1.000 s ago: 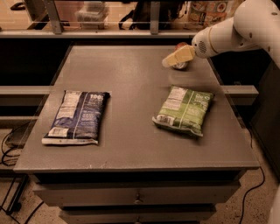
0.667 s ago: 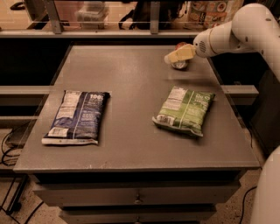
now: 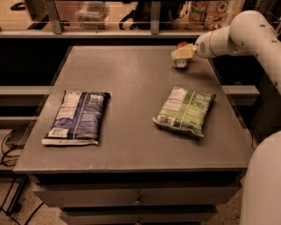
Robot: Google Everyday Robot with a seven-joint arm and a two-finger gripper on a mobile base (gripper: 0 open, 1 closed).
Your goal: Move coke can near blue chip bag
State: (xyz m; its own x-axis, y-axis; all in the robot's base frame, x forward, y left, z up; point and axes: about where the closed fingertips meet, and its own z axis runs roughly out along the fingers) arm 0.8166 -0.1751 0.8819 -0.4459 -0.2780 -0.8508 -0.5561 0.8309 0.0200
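The coke can (image 3: 180,63) lies near the table's far right corner. Only its silver end and a bit of red (image 3: 181,44) show, above and below the gripper. My gripper (image 3: 182,52) is directly over or in front of the can, at the end of the white arm that reaches in from the right. The blue chip bag (image 3: 77,117) lies flat at the table's front left, far from the can.
A green chip bag (image 3: 185,110) lies on the right half of the grey table (image 3: 131,74), between the can and the front edge. A shelf with a railing and packaged goods (image 3: 210,13) runs behind the table. Drawers sit below the front edge.
The gripper has shifted slightly right and farther back by the far right corner. The can's red and silver parts now show around it. The bags have not moved.
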